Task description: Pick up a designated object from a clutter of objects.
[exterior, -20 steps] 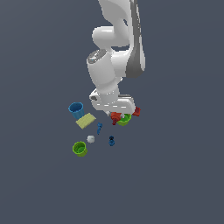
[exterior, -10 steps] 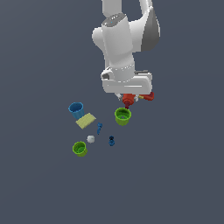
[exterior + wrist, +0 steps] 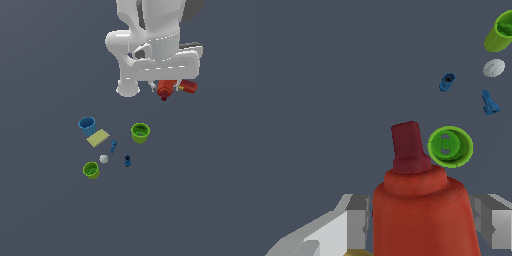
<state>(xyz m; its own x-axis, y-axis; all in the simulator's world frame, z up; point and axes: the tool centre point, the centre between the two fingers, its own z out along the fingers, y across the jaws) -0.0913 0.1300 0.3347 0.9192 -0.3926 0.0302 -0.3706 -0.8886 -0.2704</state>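
One chunky orange-red L-shaped tool with a darker red arm point(image 3: 423, 210) sat directly between the jaws of the white gripper point(image 3: 423, 225), a grey finger point(image 3: 358, 220) pressed against each of its flanks in the wrist view. The jaws were closed on its broad body, roughly as wide apart as that body is thick. Its long axis ran straight out from the jaws, the darker red arm pointing away from the palm toward the floor. In the exterior view the tool point(image 3: 172, 88) hung under the arm, well above the grey ground and clear of everything on it.

Below and beyond the fingertips lay the rest of the clutter: a lime-green cup point(image 3: 140, 132) nearest under the jaws, a second lime-green cup point(image 3: 91, 170) farther off, a blue cup point(image 3: 87, 125) touching a pale yellow block point(image 3: 98, 138), a small white ball point(image 3: 103, 159) and two tiny blue pieces point(image 3: 114, 146) point(image 3: 127, 161). None touched the tool. Judging by this, the pick looked essentially done, and what remained was keeping the grasp firm enough that the heavy body did not slip.
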